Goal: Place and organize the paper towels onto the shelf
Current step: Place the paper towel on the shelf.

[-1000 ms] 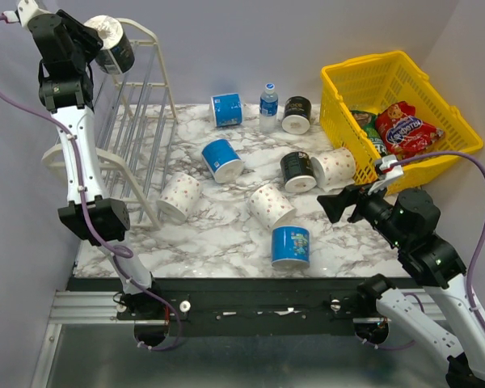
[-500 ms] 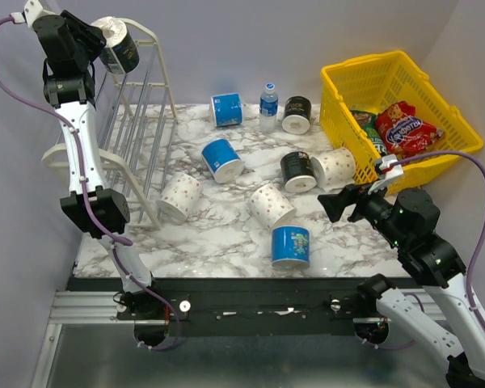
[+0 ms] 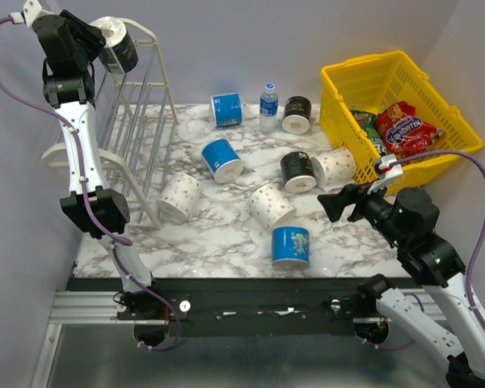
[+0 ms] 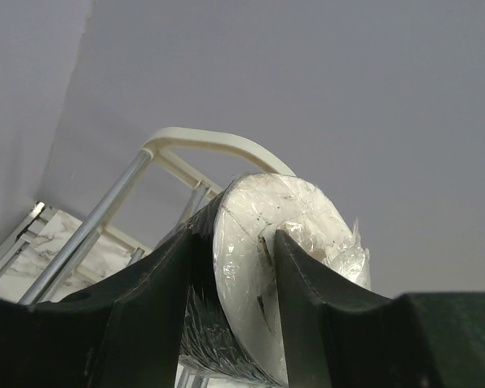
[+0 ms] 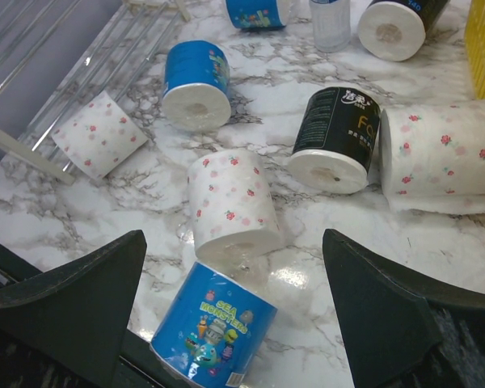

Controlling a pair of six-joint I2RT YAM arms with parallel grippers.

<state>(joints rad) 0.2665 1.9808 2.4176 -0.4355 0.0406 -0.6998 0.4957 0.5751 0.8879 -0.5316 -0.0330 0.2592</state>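
My left gripper (image 3: 105, 48) is raised at the top of the white shelf (image 3: 137, 121) and is partly open around a black paper towel roll (image 3: 119, 48). In the left wrist view the roll's white end (image 4: 259, 242) sits between the two fingers of the left gripper (image 4: 242, 234), with the shelf's looped end frame (image 4: 202, 141) just behind. Several more rolls lie on the marble table: blue (image 3: 290, 246), dotted white (image 3: 272, 205), black (image 3: 297, 170). My right gripper (image 3: 333, 204) hangs open over the table's right side, above a blue roll (image 5: 214, 327) and a dotted roll (image 5: 230, 202).
A yellow basket (image 3: 339, 97) with snack packets stands at the back right. A small water bottle (image 3: 268, 106) stands at the back, between a blue roll (image 3: 226, 110) and a black roll (image 3: 297, 114). A dotted roll (image 3: 179, 196) lies by the shelf's foot.
My left arm has shifted slightly down with the black roll at the shelf's top. The right arm has not moved.
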